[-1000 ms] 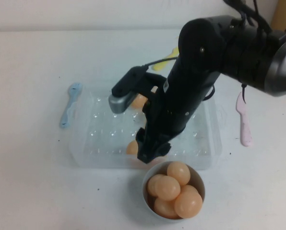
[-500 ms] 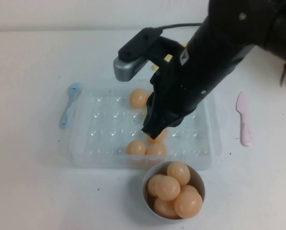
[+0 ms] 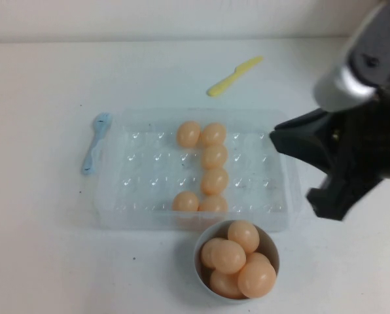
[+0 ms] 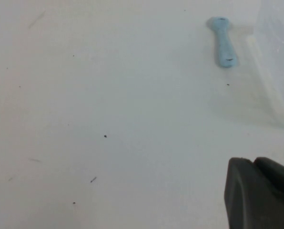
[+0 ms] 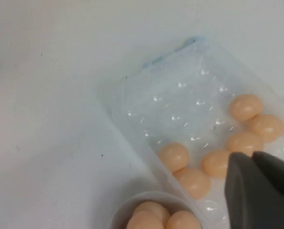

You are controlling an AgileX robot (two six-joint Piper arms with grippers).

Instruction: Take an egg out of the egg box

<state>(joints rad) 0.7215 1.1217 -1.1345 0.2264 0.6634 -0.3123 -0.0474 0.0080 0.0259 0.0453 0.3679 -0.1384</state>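
Note:
The egg box [image 3: 116, 196] is a clear dimpled tray in the middle of the table. Several peach-orange eggs lie in it, for example four eggs [image 3: 214, 180] in the middle column. The tray [image 5: 147, 100] and its eggs [image 5: 174, 156] also show in the right wrist view. My right arm [image 3: 352, 150] hangs raised at the tray's right edge. My right gripper [image 5: 252, 155] is shut and empty, high above the tray's right edge. My left gripper [image 4: 254, 161] is shut and empty over bare table, out of the high view.
A white bowl [image 3: 201, 248] holding several eggs stands against the tray's near edge. A blue spoon [image 3: 95, 140] lies left of the tray and also shows in the left wrist view [image 4: 221, 40]. A yellow knife [image 3: 233, 76] lies behind the tray.
My right arm has risen and swung right, from over the tray's middle to its right edge. The column of eggs it hid is uncovered. The eggs have not moved.

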